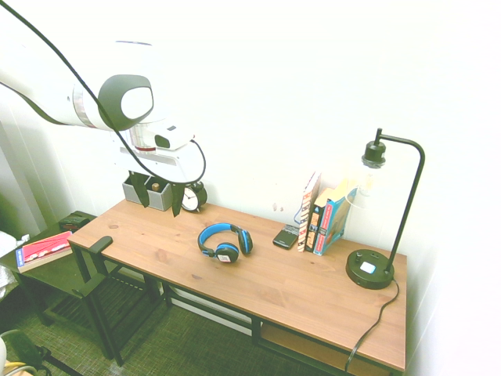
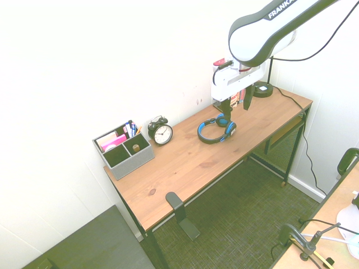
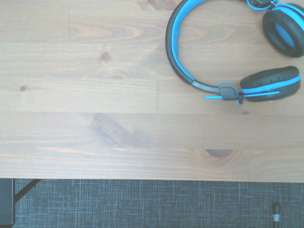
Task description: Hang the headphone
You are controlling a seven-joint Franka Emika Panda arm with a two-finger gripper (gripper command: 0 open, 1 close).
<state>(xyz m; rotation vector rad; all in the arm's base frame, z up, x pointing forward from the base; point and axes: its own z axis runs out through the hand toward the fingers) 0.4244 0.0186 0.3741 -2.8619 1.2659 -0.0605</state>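
One long brown wooden desk point(image 1: 258, 276) carries the over-ear headphones with bright blue headband and black round cups point(image 1: 225, 242), lying flat, unhung. A black bent headphone hanger point(image 2: 178, 208) juts from its edge, apparently the goal. The black two-finger gripper point(image 1: 158, 200) hangs above, spread wide and empty. Seemingly everything remains: grasping, lifting, carrying across, hooking the band.
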